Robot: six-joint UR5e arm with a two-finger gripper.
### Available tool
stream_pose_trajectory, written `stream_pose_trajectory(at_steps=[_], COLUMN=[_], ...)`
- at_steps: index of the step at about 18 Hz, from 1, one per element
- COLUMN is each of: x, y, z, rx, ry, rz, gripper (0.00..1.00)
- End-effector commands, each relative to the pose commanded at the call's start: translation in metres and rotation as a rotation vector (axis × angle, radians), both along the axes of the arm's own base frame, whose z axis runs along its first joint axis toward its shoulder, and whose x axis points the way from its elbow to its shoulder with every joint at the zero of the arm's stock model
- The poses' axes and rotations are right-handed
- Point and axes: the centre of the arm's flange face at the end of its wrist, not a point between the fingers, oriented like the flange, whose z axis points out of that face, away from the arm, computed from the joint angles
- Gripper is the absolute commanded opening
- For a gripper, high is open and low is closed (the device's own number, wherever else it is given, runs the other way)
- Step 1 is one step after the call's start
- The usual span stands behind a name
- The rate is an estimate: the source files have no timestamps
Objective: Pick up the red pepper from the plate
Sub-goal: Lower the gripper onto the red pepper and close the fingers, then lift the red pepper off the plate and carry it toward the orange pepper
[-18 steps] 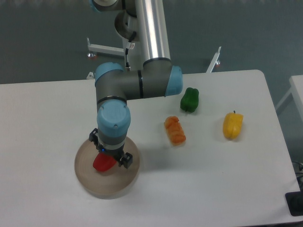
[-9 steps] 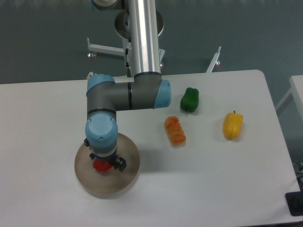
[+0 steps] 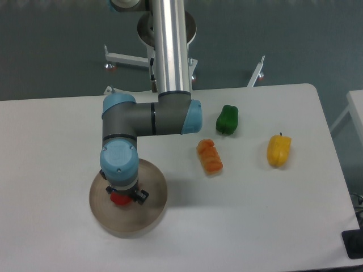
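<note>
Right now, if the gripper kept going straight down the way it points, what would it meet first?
The red pepper, directly under the gripper on the plate. Only a sliver of red shows below the wrist, so whether the fingers already touch it is unclear.

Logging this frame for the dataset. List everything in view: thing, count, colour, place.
red pepper: 1, red, on the plate, mostly hidden under the hand
plate: 1, beige-grey, table's front left
orange pepper: 1, orange, table centre
green pepper: 1, green, behind the orange pepper
yellow pepper: 1, yellow, right side
table: 1, white
arm: 1, grey and blue, over the plate
hand: 1, dark, at the red pepper; fingers hidden
</note>
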Motion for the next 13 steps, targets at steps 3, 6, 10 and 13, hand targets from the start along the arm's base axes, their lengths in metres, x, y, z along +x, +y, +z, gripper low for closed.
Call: stream_pose_trajectory(at_steps=[3, 6, 10, 13], x=[-0.005, -0.032, -0.104, -0.144], y=[-0.004, -0.016, -0.047, -0.068], z=[0.026, 0.061, 0.110, 0.129], rx=[0.037, 0.081, 0.142, 0.165], ry=[0.004, 0.017, 0.050, 0.073], rz=[0.002, 0.043, 0.098, 0.069], gripper=[0.02, 0.02, 0.02, 0.02])
